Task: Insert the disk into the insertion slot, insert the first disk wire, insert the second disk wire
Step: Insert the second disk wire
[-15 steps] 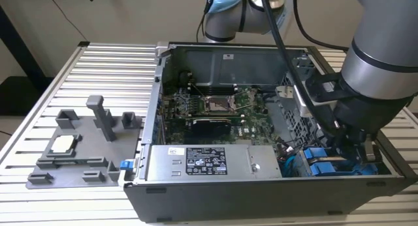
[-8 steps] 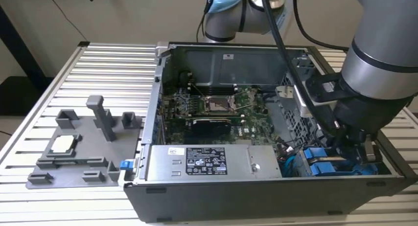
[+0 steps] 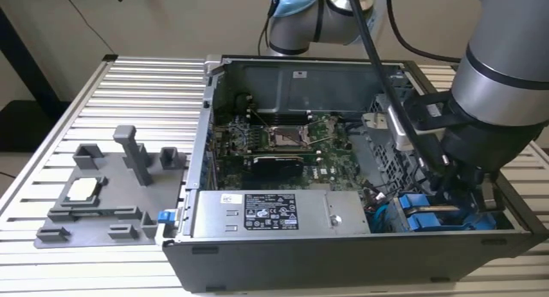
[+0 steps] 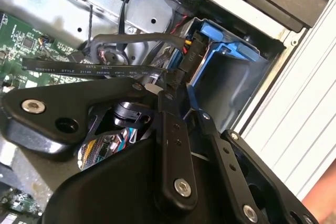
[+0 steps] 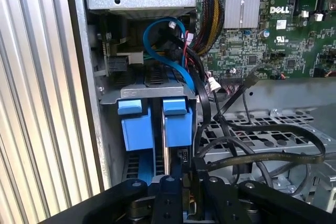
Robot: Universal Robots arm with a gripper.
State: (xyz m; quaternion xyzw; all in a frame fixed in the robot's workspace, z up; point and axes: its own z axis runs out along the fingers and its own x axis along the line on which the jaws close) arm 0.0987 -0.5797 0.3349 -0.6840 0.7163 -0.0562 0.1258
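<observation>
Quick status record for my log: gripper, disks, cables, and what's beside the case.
gripper: black linkage gripper low inside the open grey computer case, at the drive cage corner; finger state cannot be told
disks: two bright blue plastic drive carriers sit side by side in the grey sheet-metal drive cage
cables: a flat black data cable runs to a black connector at the blue carrier
beside case: grey plastic fixture tray on the ribbed metal table, at the exterior view's left
</observation>
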